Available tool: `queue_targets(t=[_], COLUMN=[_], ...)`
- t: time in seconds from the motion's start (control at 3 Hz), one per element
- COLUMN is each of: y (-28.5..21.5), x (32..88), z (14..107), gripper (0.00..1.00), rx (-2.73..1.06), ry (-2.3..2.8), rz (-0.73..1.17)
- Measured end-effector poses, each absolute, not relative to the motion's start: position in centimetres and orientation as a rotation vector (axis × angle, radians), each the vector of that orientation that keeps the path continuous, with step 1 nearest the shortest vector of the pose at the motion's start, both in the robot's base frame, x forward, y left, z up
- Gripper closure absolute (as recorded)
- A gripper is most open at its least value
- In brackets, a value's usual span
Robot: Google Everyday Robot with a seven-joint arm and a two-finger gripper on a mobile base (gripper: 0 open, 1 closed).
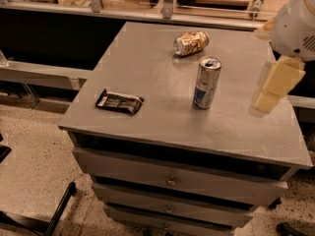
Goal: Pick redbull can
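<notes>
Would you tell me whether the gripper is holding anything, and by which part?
Nothing: the gripper hangs right of the upright redbull can, apart from it.

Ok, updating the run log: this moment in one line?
tall slim silver-blue redbull can: upright, mid-table, unpicked | gripper: over right side of grey table, apart from can

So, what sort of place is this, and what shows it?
Probably an office or lab: a grey drawer cabinet on a speckled floor, a redbull can on top, and the robot's gripper above the top's right side.

Grey drawer cabinet (147, 168) on speckled floor (34, 151)
</notes>
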State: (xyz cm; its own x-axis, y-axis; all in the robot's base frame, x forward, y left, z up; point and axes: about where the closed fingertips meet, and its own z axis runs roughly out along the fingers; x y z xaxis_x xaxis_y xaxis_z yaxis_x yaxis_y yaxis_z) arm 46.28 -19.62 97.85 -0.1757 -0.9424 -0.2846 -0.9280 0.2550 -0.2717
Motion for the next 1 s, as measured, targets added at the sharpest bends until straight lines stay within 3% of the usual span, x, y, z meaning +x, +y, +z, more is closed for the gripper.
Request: queue_targets(t=[0.67, 1.0], y=[-13.4, -13.2], x=[53.4, 53.7], z=[96.5, 96.3], gripper=[0.00, 0.00], rx=[-1.626, -1.622], ry=[1.998, 1.996], rz=[0.211, 0.229])
